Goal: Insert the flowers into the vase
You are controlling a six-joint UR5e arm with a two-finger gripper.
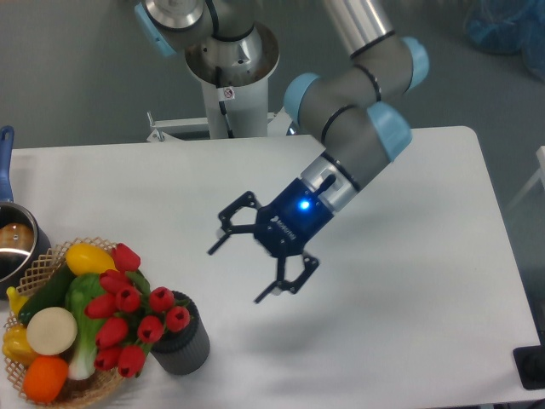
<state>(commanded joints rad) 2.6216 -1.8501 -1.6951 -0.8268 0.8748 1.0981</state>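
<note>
Worktop: white surface carrying everything; the vase stands near its front left edge, so a toppled vase could roll off.
Arm: grey and blue links reach down from the base at the top; a careless sweep to the left could strike the bunch.
Wicker basket: holds toy produce just left of the vase; the tulip heads overhang it, and a slipping bunch would likely fall in among the produce.
Tool: fingers spread wide, gripping nothing, hanging above the worktop up and right of the vase, apart from the flowers.
Flowers: red tulip heads fan out to the left of the vase mouth and over the basket, leaning rather than upright; the stems seem to enter the vase, though how deep cannot be seen.
Vase: short dark ribbed cylinder, upright, just right of the basket.
Main risk: the bunch is wider than the vase and its weight hangs to one side, so it may tip the vase over or slide out.
</note>
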